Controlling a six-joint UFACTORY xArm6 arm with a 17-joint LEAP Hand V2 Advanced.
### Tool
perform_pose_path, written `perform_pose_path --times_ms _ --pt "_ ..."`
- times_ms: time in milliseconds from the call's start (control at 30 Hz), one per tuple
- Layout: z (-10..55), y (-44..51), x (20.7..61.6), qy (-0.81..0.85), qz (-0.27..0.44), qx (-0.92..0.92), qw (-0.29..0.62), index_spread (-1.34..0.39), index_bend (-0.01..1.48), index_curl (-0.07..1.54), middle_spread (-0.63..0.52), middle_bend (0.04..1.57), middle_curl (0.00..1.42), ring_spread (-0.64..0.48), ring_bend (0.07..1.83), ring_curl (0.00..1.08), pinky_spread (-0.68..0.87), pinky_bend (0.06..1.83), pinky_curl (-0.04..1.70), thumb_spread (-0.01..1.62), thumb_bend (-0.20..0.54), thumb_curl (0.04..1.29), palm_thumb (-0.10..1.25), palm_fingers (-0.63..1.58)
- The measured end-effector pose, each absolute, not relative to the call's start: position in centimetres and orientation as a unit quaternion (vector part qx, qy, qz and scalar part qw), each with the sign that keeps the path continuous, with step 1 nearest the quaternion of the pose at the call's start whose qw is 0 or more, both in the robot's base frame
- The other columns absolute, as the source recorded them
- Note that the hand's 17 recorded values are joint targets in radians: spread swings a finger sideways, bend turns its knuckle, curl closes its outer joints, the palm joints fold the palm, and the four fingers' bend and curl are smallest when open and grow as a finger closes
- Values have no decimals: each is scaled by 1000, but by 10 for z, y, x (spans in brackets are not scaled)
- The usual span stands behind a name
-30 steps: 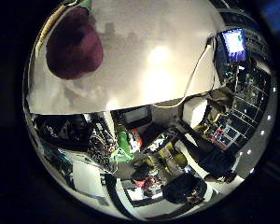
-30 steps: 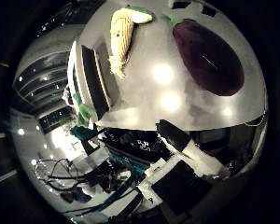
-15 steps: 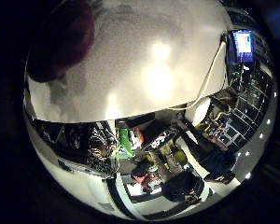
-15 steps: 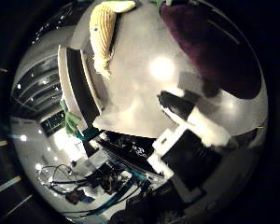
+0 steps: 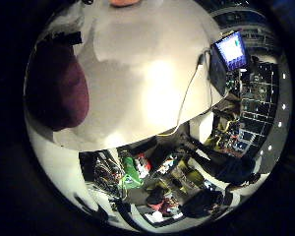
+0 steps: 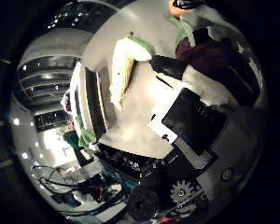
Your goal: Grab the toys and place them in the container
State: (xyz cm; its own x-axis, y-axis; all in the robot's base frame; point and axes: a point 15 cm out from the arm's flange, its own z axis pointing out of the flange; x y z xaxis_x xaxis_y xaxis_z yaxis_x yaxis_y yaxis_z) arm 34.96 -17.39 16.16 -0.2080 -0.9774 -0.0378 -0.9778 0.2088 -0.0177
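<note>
**Hand closing in on the purple toy; a toy with green leaves already in the container**

White tabletop [image 5: 152, 83] is filling the upper half of the little finger side view, and a dark purple plush toy [image 5: 56, 91] is lying on it at the left, close to the palm.

Thumb side view: the hand [image 6: 196, 116] is reaching from lower right, fingers curling toward the purple toy at upper right, though whether they are gripping it I cannot tell. A yellow-and-green plush toy [image 6: 123, 70] is lying upper centre beside a dark tray [image 6: 94, 107], possibly the container. Both toys appear unplaced.

Dark maroon rounded plush toy [image 5: 56, 93], pale yellow corn-shaped plush toy with green leaf tip [image 6: 122, 70], plain white tabletop [image 5: 137, 83], white-and-black robot hand [image 6: 196, 116].
</note>
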Motion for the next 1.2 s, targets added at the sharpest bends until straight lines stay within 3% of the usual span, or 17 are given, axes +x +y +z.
perform_pose_path --times_ms 100,500,1000,1033,1067,1133,1167,1200 --pt "182 -169 345 777 2 -629 26 -264 1125 760 -152 1270 748 -223 1328 652 -238 1294 707 952 -3 477 1001 1168" --pt "289 -24 373 703 -18 -702 115 -209 1196 762 -126 1345 723 -206 1369 697 -188 1247 907 918 -17 598 1041 1123" --pt "291 192 384 591 -8 -785 187 -207 1184 742 -122 1350 699 -208 1355 704 -205 1172 1001 962 -28 602 971 1126" --pt "286 199 383 584 -5 -790 185 -223 1101 722 -123 1326 683 -206 1343 685 -227 1134 970 951 -50 590 923 1090" --pt "283 202 383 580 -5 -794 183 -268 915 695 -139 1263 648 -228 1303 653 -309 1083 909 920 -48 577 868 976" --pt "280 202 382 572 -4 -801 176 -342 688 643 -177 1112 604 -257 1266 626 -398 1098 869 919 -30 565 858 671" --pt "277 202 380 567 0 -806 168 -391 680 635 -184 1008 574 -242 1151 606 -321 984 876 944 -25 554 858 253" --pt "271 201 375 565 9 -810 156 -429 671 598 -181 933 533 -224 1059 563 -249 930 850 960 -27 542 850 150"
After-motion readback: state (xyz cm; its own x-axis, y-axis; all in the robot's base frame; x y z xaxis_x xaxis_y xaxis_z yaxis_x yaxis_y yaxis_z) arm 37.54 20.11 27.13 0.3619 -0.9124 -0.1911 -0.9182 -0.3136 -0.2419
